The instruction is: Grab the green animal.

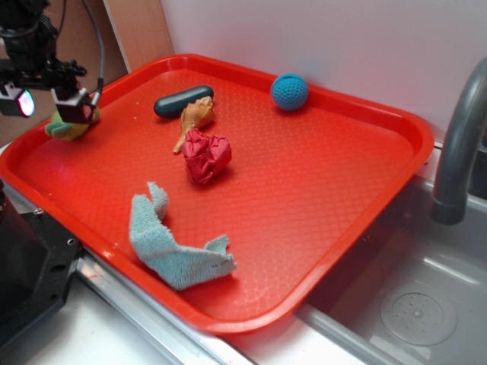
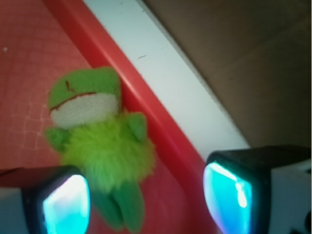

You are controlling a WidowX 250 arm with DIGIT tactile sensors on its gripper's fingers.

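Note:
The green animal (image 1: pixel 67 128) (image 2: pixel 100 141) is a small fuzzy yellow-green plush lying at the far left corner of the red tray (image 1: pixel 319 190), against its raised rim (image 2: pixel 146 112). My gripper (image 1: pixel 67 106) (image 2: pixel 146 202) hovers directly over it and is open, its two glowing pads wide apart. In the wrist view the toy's legs reach down between the pads, nearer the left pad (image 2: pixel 66 204); the right pad (image 2: pixel 229 197) stands over the tray rim. Nothing is gripped.
On the tray lie a dark teal capsule (image 1: pixel 183 100), a tan seashell (image 1: pixel 195 116), a crumpled red thing (image 1: pixel 205 156), a blue ball (image 1: pixel 290 92) and a pale blue-green cloth (image 1: pixel 173 247). A sink and grey faucet (image 1: pixel 456 152) are at right.

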